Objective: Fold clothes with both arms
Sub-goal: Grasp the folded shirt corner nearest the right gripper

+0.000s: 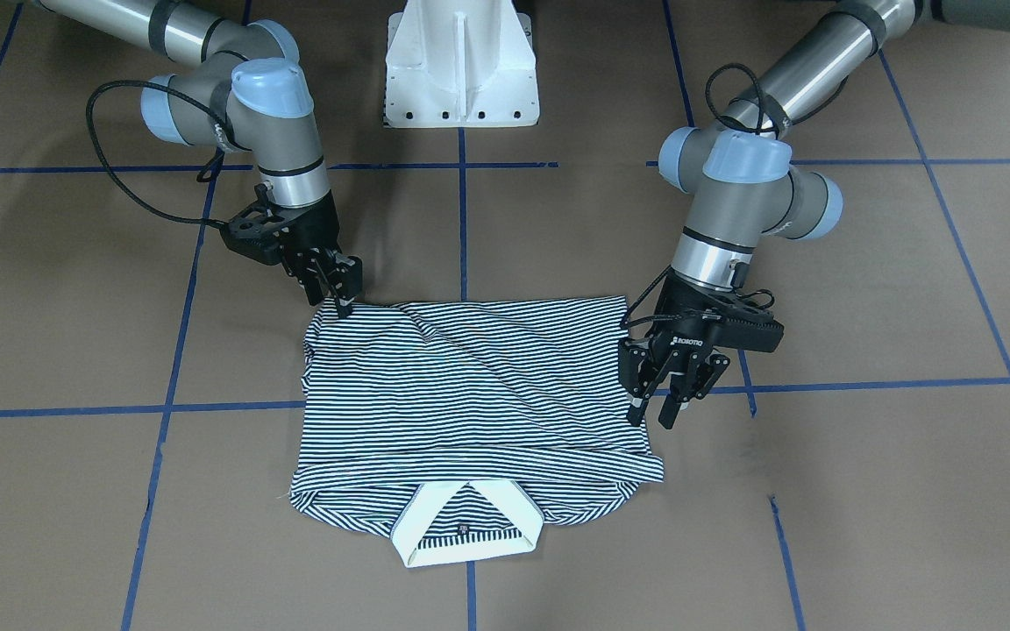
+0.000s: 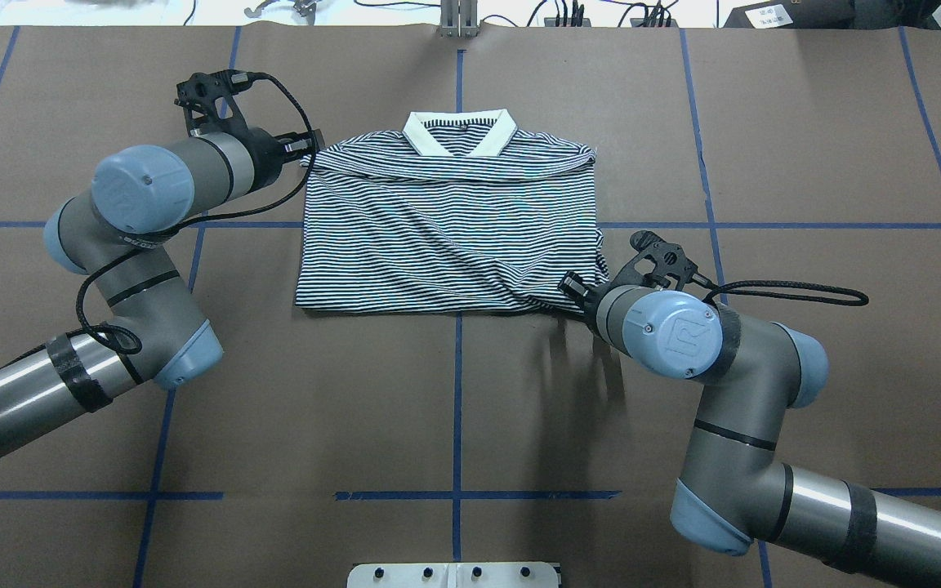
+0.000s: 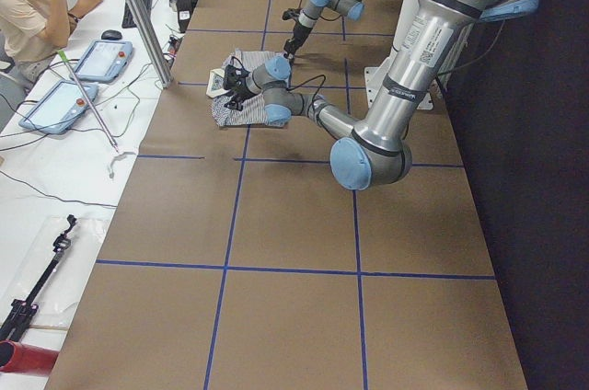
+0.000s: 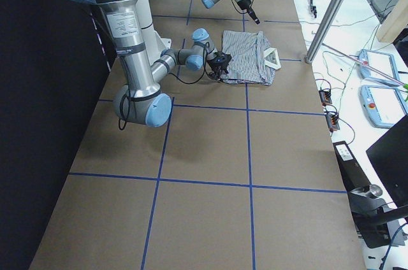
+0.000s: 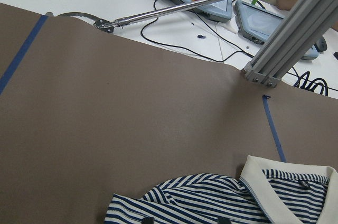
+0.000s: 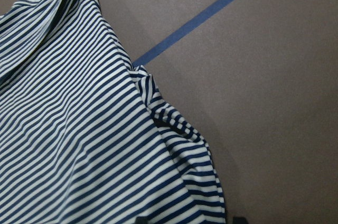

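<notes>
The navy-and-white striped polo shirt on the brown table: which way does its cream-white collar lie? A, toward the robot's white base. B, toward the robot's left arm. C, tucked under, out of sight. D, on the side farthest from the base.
D: in the front-facing view the cream-white collar lies flat and in plain sight at the edge of the navy-and-white striped polo shirt that is farthest from the white base.
</notes>
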Robot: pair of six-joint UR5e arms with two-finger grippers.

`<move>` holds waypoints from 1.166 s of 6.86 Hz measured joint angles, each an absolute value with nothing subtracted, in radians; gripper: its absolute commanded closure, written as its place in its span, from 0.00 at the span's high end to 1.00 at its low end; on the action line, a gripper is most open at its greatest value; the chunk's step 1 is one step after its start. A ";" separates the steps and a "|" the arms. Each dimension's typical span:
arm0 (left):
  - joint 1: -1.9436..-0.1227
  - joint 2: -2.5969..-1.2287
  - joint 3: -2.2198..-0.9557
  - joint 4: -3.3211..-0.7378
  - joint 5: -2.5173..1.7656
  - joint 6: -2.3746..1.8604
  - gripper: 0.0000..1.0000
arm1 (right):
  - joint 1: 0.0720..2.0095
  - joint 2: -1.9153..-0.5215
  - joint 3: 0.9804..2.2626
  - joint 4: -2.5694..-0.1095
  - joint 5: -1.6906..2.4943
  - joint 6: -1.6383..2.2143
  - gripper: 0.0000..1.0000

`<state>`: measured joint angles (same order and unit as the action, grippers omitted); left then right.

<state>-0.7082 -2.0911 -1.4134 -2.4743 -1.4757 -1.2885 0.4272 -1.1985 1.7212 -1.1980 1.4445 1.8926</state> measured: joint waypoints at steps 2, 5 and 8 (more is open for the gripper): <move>-0.707 -2.090 -1.415 -2.474 -1.476 -1.294 0.50 | 0.416 -1.219 1.724 -1.202 1.430 1.887 0.00; -0.705 -2.092 -1.416 -2.474 -1.477 -1.314 0.50 | 0.399 -1.236 1.736 -1.206 1.400 1.878 0.00; -0.704 -2.097 -1.417 -2.474 -1.478 -1.317 0.50 | 0.351 -1.331 1.856 -1.205 1.362 1.865 0.00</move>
